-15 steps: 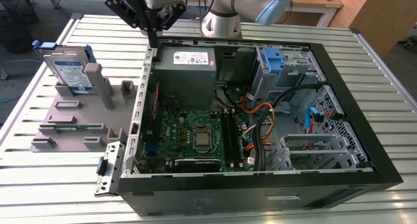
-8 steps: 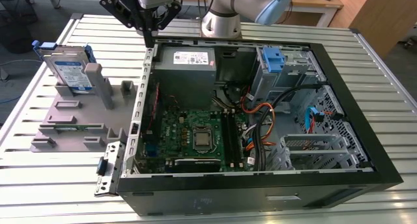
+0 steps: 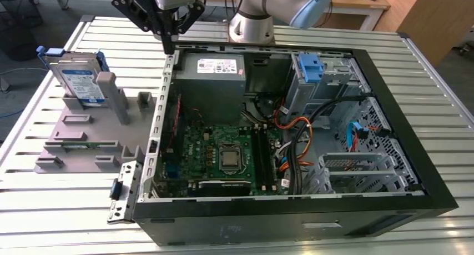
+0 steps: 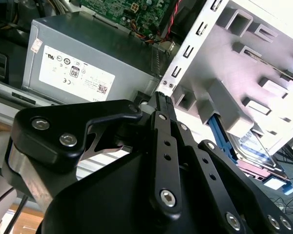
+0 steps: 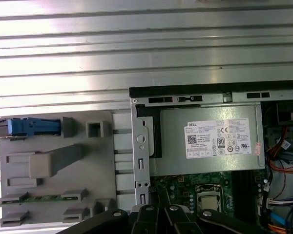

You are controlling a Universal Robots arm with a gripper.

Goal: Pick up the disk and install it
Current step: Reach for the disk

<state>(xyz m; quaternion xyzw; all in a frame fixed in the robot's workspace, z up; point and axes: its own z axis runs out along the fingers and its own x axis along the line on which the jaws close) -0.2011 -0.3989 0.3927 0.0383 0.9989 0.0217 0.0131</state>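
Observation:
The disk (image 3: 77, 80) stands on edge in a slot at the far end of a grey holder (image 3: 89, 138), on the exterior view's left; its white-and-blue label faces outward and blue rails run along its edges. In the first wrist view the disk (image 5: 31, 126) shows edge-on as a blue strip. Its blue rail and label also appear in the second wrist view as the disk (image 4: 254, 146) behind the holder's posts. My gripper (image 3: 172, 43) hangs above the back left corner of the open computer case (image 3: 437, 171), shut and holding nothing, apart from the disk. The black fingers (image 4: 162, 105) press together.
Inside the case lie a grey power-supply box (image 3: 215, 71), a green motherboard (image 3: 222, 155), orange and black cables (image 3: 296, 138) and a drive bay with a bare blue clip (image 3: 311, 66). The case and holder rest on a slatted metal table (image 3: 66, 210).

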